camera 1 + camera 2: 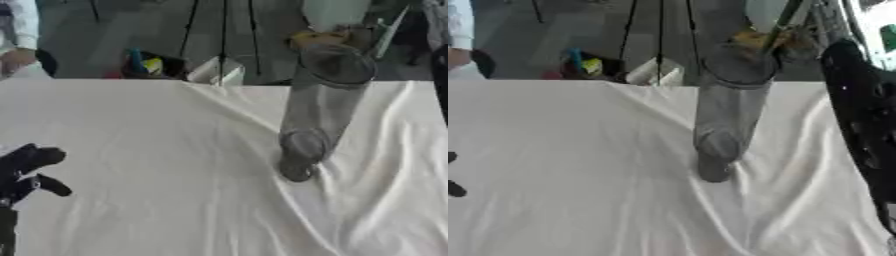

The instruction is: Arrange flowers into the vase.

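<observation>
The table (131, 130) is covered with a white cloth (175, 200), matt and soft-looking, creased into long folds that run diagonally from the far middle toward the near right. On it stands the vase (319, 110), clear glass, tall and cylindrical, smooth and lightly glossy, with a thicker, darker-looking base; the cloth and the background show through its wall. At the near left the left hand (26, 172) looks like matt black plastic or rubber. Along the right edge of the right eye view, the right arm (864, 130) has a black shell with a faint sheen and small bright specks.
</observation>
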You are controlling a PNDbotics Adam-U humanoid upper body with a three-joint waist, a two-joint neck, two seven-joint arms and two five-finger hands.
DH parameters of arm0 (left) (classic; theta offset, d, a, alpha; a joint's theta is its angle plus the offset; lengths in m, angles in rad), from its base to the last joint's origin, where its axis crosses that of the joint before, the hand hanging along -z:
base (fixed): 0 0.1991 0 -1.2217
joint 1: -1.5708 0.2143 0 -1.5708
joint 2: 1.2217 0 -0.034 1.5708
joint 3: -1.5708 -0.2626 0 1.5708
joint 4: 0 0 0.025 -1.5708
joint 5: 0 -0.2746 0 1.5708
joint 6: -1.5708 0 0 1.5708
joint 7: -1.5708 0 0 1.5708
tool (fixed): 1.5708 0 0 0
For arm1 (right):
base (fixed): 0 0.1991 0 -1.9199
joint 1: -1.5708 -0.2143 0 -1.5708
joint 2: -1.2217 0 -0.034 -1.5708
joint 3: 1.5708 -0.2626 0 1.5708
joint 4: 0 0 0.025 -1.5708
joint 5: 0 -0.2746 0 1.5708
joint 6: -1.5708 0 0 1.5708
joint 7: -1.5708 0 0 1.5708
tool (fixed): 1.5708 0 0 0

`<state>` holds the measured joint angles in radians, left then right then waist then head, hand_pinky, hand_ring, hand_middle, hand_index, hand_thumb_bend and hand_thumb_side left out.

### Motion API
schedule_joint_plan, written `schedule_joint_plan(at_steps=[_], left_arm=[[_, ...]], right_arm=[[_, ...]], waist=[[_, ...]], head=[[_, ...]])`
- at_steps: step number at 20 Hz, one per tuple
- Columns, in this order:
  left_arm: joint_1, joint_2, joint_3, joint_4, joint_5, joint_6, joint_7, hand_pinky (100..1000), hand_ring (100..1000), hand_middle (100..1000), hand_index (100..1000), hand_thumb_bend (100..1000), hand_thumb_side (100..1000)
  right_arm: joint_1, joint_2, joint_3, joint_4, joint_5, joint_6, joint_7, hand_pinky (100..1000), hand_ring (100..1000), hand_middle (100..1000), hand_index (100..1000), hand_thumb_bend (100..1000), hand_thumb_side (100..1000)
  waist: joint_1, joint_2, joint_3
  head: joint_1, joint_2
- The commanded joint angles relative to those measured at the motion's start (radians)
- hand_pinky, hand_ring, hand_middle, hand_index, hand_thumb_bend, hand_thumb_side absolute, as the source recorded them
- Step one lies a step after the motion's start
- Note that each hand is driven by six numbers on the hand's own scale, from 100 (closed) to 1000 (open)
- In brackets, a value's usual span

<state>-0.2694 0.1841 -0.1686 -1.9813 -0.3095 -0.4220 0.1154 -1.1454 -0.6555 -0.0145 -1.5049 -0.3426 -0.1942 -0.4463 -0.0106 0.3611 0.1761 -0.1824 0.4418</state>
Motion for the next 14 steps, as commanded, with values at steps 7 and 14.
schedule_joint_plan(at_steps=[7,14], left_arm=[[-0.011,0.014,-0.011,-0.019,-0.005,-0.001,-0.004,484,776,740,904,100,1000],[-0.013,0.011,-0.011,-0.019,-0.007,-0.001,-0.005,484,776,740,904,100,1000]], right_arm=[[-0.024,-0.014,-0.005,0.02,0.039,-0.038,0.003,100,100,100,100,195,749],[-0.019,-0.002,-0.004,0.027,0.037,-0.039,0.011,100,100,100,100,193,748]], waist=[[-0.015,-0.018,0.003],[-0.014,-0.014,0.006]], head=[[-0.023,-0.027],[-0.025,-0.027]])
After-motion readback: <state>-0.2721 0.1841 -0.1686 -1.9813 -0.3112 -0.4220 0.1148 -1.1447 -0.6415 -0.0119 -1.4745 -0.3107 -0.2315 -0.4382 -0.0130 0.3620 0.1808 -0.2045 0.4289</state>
